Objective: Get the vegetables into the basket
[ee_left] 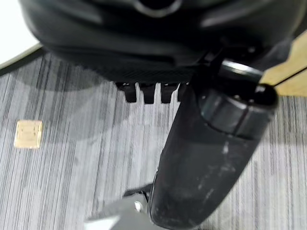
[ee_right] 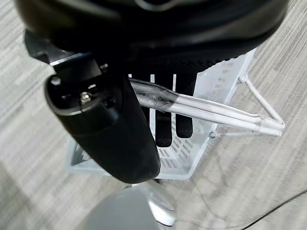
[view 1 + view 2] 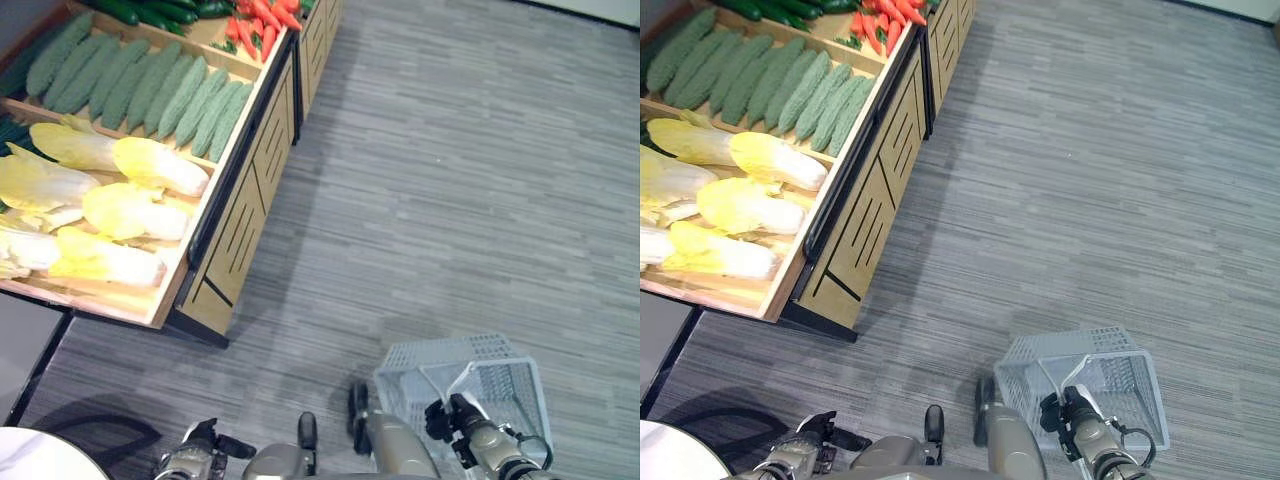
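Observation:
A white plastic basket (image 3: pixel 497 378) hangs low at the lower right, above the grey floor. My right hand (image 3: pixel 449 416) is shut on its white wire handle (image 2: pixel 218 114), with the fingers (image 2: pixel 163 130) curled under it. Nothing lies inside the basket (image 2: pixel 172 160). The vegetables sit on a wooden display stand at the upper left: pale yellow cabbages (image 3: pixel 120 205), bumpy green gourds (image 3: pixel 150 85), red carrots (image 3: pixel 258 25) and dark cucumbers (image 3: pixel 150 12). My left hand (image 3: pixel 197 450) hangs low at the lower left, far from the stand, open and holding nothing (image 1: pixel 158 43).
The display stand (image 3: pixel 245 215) has slatted wooden side panels and a dark base that juts into the floor. A white round tabletop (image 3: pixel 30 458) shows at the lower left corner. A small tan square (image 1: pixel 28 134) lies on the carpet.

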Robot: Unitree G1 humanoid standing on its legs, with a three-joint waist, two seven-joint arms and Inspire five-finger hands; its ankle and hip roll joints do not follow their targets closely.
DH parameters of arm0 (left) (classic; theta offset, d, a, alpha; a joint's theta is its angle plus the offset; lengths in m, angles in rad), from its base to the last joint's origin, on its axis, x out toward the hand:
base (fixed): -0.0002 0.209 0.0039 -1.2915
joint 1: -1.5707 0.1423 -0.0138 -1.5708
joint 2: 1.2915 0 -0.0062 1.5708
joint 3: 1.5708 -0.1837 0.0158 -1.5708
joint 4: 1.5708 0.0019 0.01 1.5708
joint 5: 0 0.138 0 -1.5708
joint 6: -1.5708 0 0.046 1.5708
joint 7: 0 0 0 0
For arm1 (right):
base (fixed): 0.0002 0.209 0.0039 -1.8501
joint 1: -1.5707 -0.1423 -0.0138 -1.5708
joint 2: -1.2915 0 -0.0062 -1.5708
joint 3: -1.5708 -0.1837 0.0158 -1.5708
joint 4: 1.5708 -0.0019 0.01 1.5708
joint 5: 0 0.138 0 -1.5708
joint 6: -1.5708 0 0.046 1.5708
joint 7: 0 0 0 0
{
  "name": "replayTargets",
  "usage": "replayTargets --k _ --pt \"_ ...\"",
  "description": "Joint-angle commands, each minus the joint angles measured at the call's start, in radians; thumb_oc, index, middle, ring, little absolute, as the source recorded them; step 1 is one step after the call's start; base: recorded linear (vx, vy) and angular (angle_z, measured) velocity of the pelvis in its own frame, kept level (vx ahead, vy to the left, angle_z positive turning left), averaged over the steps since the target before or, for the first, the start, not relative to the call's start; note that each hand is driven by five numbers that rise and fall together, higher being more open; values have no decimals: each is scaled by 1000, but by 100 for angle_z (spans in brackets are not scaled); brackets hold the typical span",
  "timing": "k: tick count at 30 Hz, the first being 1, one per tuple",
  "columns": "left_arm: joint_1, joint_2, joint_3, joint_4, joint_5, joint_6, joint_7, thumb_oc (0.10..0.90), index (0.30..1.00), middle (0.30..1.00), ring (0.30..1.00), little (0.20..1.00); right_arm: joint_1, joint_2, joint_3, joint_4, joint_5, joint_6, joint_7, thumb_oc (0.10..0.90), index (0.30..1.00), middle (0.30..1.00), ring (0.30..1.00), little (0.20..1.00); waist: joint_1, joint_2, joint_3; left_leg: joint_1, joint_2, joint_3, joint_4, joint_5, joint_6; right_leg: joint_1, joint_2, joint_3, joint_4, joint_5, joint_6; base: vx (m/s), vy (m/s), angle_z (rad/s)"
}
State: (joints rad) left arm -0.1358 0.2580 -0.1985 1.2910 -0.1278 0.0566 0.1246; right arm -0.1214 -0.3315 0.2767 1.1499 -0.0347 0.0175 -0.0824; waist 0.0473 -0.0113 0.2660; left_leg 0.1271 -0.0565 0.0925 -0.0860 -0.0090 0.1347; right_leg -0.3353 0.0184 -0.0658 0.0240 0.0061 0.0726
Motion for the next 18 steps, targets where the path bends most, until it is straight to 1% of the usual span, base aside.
replayTargets --k 1,2,3,5,8,9,11,12,13,14,16,18 --pt "28 24 43 -9 12 -10 16 900 1000 1000 1000 1000 19 -25 26 20 -13 2 8 400 300 300 300 300 12 -3 -2 -38 -19 -12 33 -94 -61 154 -11 43 -97 80 74 167 -73 31" --pt "28 24 43 -9 12 -10 16 900 1000 1000 1000 1000 19 -25 26 20 -13 2 8 400 300 300 300 300 15 -6 -4 -41 -21 -9 33 -92 -61 152 -12 47 -104 86 73 310 -140 43" --pt "33 20 44 -7 15 -8 14 900 1000 1000 1000 1000 26 -27 29 18 -16 2 13 400 300 300 300 300 9 -9 -11 -9 -23 -29 28 -106 -69 160 4 47 -92 90 71 333 -152 43" --pt "37 12 39 -3 19 -5 10 900 1000 1000 1000 1000 35 -31 33 22 -18 2 16 400 300 300 300 300 -1 -4 -20 20 -18 -55 40 -129 -75 166 13 42 -43 75 56 420 -198 33" --pt "41 -3 36 1 10 -2 8 900 1000 1000 1000 1000 40 -41 33 34 -18 2 17 400 300 300 300 300 -8 9 -41 49 4 -74 74 -146 -95 185 26 23 7 37 29 412 -213 62" --pt "42 -7 34 1 9 -2 6 900 1000 1000 1000 1000 41 -44 31 34 -16 1 16 400 300 300 300 300 -11 13 -44 48 13 -82 104 -146 -104 185 30 12 34 19 20 395 -221 39" --pt "44 -13 28 4 10 -1 5 900 1000 1000 1000 1000 43 -52 34 34 -10 -2 16 400 300 300 300 300 -16 17 -52 31 26 -91 175 -131 -125 202 31 -17 47 -16 4 368 -235 21" --pt "40 -13 26 4 7 -1 7 900 1000 1000 1000 1000 42 -55 37 35 -9 -4 13 400 300 300 300 300 -16 17 -50 18 30 -93 211 -112 -137 213 33 -17 44 -23 -5 387 -305 29" --pt "34 -14 28 -1 -12 -2 9 900 1000 1000 1000 1000 38 -60 42 38 -8 -5 14 400 300 300 300 300 -12 10 -48 -22 32 -103 299 -75 -159 235 33 -26 31 -35 -21 265 -220 32" --pt "34 -14 28 -1 -12 -2 9 900 1000 1000 1000 1000 38 -60 42 38 -8 -5 14 400 300 300 300 300 -13 10 -49 -25 32 -104 303 -77 -159 234 33 -27 31 -35 -21 267 -228 31" --pt "26 -13 24 2 -20 2 14 900 1000 1000 1000 1000 34 -68 50 38 -7 -6 13 400 300 300 300 300 -9 4 -43 -46 34 -121 348 -42 -173 252 37 -38 36 -60 -38 198 -163 9" --pt "25 -14 25 -1 -30 1 18 900 1000 1000 1000 1000 35 -74 52 39 -7 -4 16 400 300 300 300 300 -5 -1 -43 -41 40 -129 352 -21 -178 261 41 -46 50 -82 -51 293 -199 20"
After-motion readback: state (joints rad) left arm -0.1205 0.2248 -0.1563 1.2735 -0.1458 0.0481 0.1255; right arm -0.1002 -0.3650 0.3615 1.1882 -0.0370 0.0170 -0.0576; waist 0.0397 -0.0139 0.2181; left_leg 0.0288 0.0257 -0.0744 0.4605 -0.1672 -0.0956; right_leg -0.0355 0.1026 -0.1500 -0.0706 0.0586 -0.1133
